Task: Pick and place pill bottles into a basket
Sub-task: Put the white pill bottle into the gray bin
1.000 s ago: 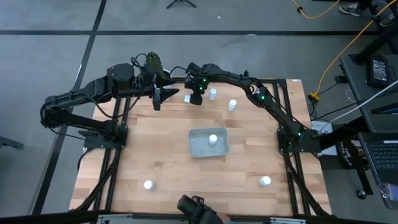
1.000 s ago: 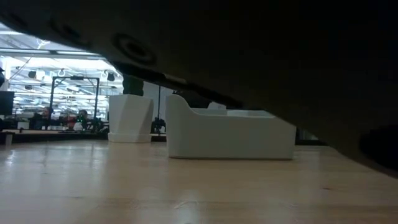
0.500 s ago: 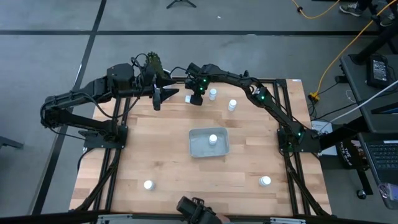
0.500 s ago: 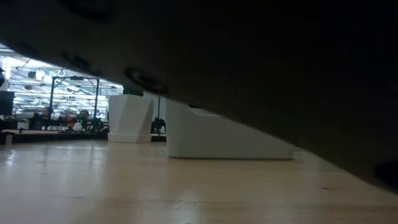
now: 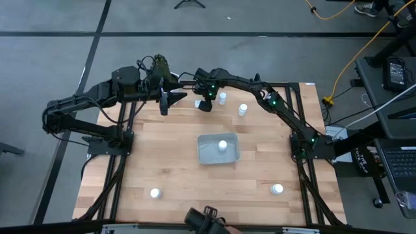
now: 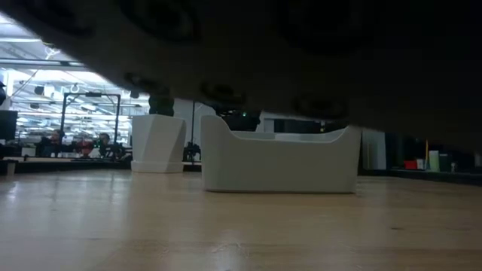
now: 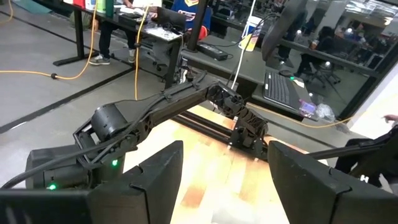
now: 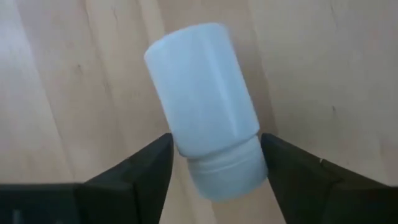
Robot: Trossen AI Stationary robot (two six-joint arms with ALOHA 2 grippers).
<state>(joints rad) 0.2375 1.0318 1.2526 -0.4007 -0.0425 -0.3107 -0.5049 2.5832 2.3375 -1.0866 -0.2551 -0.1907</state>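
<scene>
- The table (image 5: 169, 169) shows whole only from above: pale wood planks, with my two arms meeting over its far edge.
- The basket (image 5: 218, 149) sits near the table's middle with one pill bottle (image 5: 223, 145) inside. The low view (image 6: 279, 162) gives only its outer wall, contents hidden.
- The cactus pot (image 6: 157, 143) stands behind the basket in the low view; from above it is mostly covered by my left arm.
- My left gripper (image 5: 167, 102) hangs at the far edge, fingers apart and holding nothing, as its wrist view (image 7: 224, 174) confirms.
- My right gripper (image 5: 206, 104) is low at the far edge. Only its wrist view (image 8: 214, 165) shows the detail: fingers spread either side of a bottle lying on the wood (image 8: 205, 109), not touching its sides.
- Loose bottles: three far (image 5: 223, 97) (image 5: 243, 109), two near (image 5: 155, 192) (image 5: 277, 189).
</scene>
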